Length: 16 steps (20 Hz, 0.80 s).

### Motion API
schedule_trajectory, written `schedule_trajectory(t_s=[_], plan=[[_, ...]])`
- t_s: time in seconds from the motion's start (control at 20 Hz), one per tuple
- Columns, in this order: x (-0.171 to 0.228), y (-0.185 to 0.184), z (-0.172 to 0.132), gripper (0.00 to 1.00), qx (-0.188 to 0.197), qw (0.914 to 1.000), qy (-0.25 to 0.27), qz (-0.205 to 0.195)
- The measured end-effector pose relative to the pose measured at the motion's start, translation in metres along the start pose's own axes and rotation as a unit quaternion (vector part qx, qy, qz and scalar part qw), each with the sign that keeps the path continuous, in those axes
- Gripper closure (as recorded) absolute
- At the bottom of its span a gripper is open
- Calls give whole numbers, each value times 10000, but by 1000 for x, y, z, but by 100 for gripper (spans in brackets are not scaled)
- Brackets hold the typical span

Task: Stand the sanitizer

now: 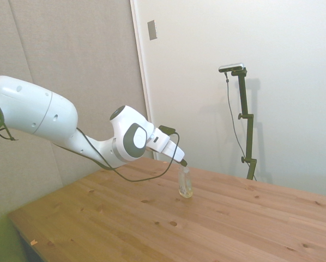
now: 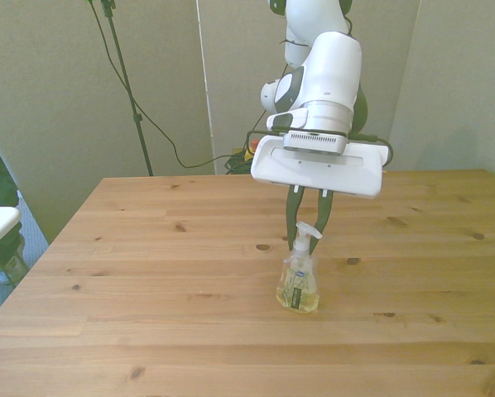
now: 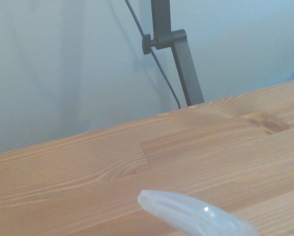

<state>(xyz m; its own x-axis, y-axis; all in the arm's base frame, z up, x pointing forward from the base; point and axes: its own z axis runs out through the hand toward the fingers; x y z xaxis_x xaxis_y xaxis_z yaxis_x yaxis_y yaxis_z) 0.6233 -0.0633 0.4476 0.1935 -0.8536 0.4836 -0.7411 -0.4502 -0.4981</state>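
The bottle [image 2: 299, 279] is standing upright on the counter [image 2: 148, 273]. The gripper [image 2: 310, 225] is hovering at its cap, jaws slightly open around the cap, not visibly squeezing it.

one sanitizer [image 2: 299, 281], one gripper [image 2: 309, 225], one wooden table [image 2: 148, 273]

Beyond the tool you see a grey fabric wall panel [image 1: 70, 54] meeting a white wall [image 1: 206, 65]; below it, a knotty pine table [image 2: 148, 248] lies evenly lit.
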Motion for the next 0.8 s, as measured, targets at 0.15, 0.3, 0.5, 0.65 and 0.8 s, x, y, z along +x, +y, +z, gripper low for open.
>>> schedule_trajectory(t_s=[0.15, 0.3, 0.5, 0.65, 0.8], plan=[[-4, 6, -2, 0, -32, 10000, -14, -9], [-5, 6, -3, 0, -30, 10000, -24, -10], [-7, 5, -4, 0, -46, 10000, -51, -4], [-9, 3, -5, 0, -77, 9999, -97, 10], [-12, 2, -4, 0, -159, 9996, -218, 15]])
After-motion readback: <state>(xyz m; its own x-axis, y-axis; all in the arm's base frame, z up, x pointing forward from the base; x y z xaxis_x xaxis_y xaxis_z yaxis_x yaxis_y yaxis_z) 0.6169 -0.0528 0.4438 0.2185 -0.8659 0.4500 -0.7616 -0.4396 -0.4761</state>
